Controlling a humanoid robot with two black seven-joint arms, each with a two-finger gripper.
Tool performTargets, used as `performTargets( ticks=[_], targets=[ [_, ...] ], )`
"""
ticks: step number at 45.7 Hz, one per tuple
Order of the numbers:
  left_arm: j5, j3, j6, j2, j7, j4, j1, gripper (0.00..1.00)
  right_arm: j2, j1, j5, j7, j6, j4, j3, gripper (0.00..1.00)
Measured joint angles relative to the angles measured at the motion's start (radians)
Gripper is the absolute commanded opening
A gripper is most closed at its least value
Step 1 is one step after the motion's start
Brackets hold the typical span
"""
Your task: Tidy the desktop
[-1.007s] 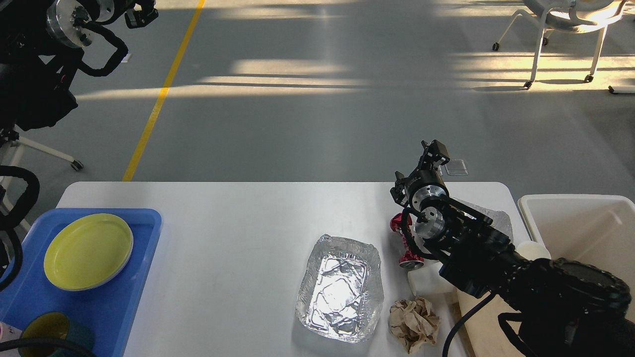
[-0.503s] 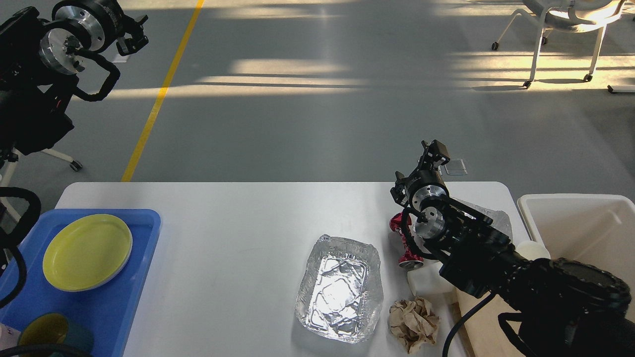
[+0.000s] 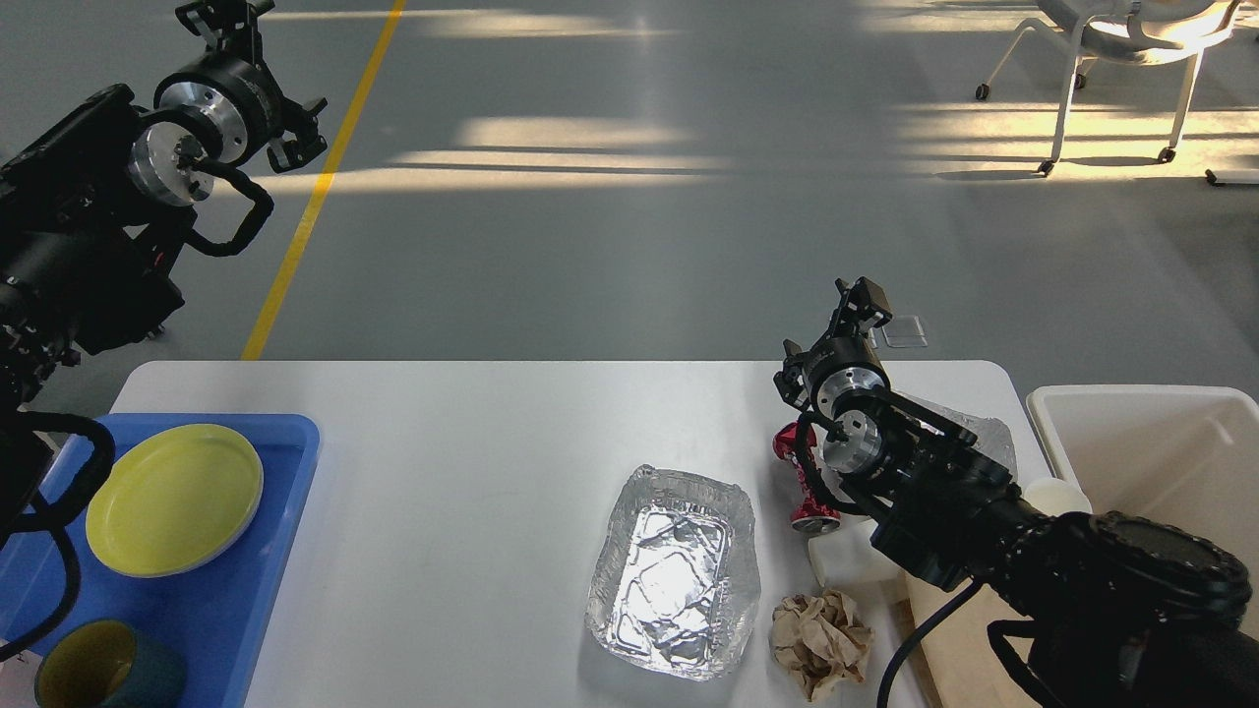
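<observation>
The bench (image 3: 472, 472) fills the lower middle, with a foil tray (image 3: 677, 573) and crumpled paper (image 3: 819, 642) loose near the white bin (image 3: 1141, 433). I'd bin those first, approaching low and slow. Left end effector (image 3: 218, 15) and right end effector (image 3: 860, 298): both open.

Both arms black, matte housings. Left arm (image 3: 89, 226): polished silver disc flanges at wrist, ringed with small screw holes; a black ribbed cable loops beneath. Right arm (image 3: 984, 511): same silver flanges, a thick knurled black collar nearer the shoulder end, a thin black cable hanging under it. Left gripper (image 3: 221, 15) and right gripper (image 3: 858, 298) small, black, angular; finger detail possibly too dark to resolve.
</observation>
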Motion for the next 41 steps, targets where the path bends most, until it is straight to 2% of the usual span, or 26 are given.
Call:
performTargets(
  ticks=[8, 20, 26, 30, 37, 41],
  targets=[
    [0.000, -0.002, 0.000, -0.014, -0.011, 0.000, 0.056, 0.97, 0.000, 0.000, 0.000, 0.000, 0.000, 0.000, 0.000, 1.00],
    [0.001, -0.002, 0.000, -0.046, -0.126, 0.000, 0.140, 0.97, 0.000, 0.000, -0.001, 0.000, 0.000, 0.000, 0.000, 1.00],
    [0.001, 0.000, 0.000, -0.069, -0.142, 0.000, 0.165, 0.97, 0.000, 0.000, -0.001, 0.000, 0.000, 0.000, 0.000, 1.00],
    [0.002, 0.002, 0.002, -0.085, -0.169, 0.000, 0.184, 0.97, 0.000, 0.000, 0.000, 0.000, 0.000, 0.000, 0.000, 1.00],
    [0.007, 0.009, 0.007, -0.097, -0.261, 0.002, 0.223, 0.97, 0.000, 0.000, 0.000, 0.000, 0.000, 0.000, 0.000, 1.00],
    [0.007, 0.012, 0.007, -0.101, -0.336, 0.002, 0.240, 0.97, 0.000, 0.000, 0.000, 0.000, 0.000, 0.000, 0.000, 1.00]
  ],
)
